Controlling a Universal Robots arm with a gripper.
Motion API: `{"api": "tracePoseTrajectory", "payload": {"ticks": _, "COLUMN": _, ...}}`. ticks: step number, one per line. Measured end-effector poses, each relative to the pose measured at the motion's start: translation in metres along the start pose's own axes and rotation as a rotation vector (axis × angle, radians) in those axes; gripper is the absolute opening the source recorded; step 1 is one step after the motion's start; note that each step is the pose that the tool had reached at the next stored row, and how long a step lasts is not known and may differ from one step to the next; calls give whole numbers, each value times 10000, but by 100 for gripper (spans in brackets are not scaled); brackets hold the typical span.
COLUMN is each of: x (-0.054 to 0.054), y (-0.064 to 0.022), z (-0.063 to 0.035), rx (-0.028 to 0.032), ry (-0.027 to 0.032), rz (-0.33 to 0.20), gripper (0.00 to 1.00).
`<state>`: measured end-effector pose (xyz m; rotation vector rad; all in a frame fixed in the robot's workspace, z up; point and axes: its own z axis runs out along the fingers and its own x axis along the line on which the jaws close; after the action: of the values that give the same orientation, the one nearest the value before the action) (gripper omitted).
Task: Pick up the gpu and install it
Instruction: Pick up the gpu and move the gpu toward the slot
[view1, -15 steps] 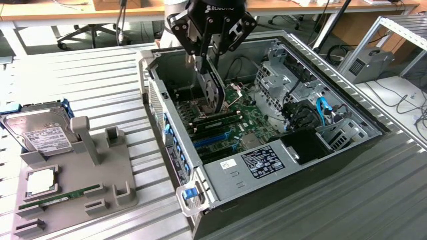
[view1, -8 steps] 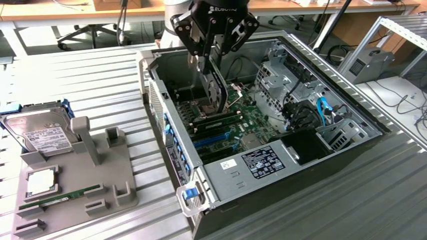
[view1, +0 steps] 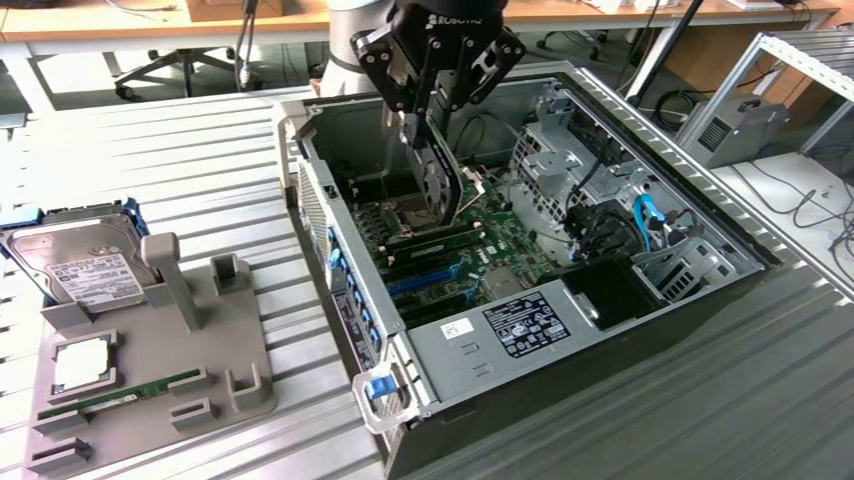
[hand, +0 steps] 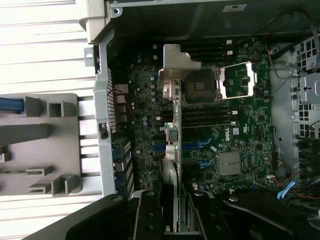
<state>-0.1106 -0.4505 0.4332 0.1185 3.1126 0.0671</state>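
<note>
Now pincer (view1: 430, 135) tight on gpu (view1: 443, 195), edge-on over mobo (view1: 505, 245) inside case (view1: 454, 350); slot contact unclear.

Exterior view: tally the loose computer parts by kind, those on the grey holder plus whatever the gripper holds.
Hard drive: 1
CPU: 1
RAM stick: 1
GPU, held by the gripper: 1
Total: 4

Tool (view1: 430, 135) pointing straight down beneath grey wrist (view1: 350, 35) (fingers (hand: 148, 215) clamped, partway closed)
</note>
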Motion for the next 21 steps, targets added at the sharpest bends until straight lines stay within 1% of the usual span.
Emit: {"api": "tracePoseTrajectory", "payload": {"ticks": 21, "x": -166, "y": 12, "z": 24, "rx": 1, "ry": 1, "rz": 0, "gripper": 26}}
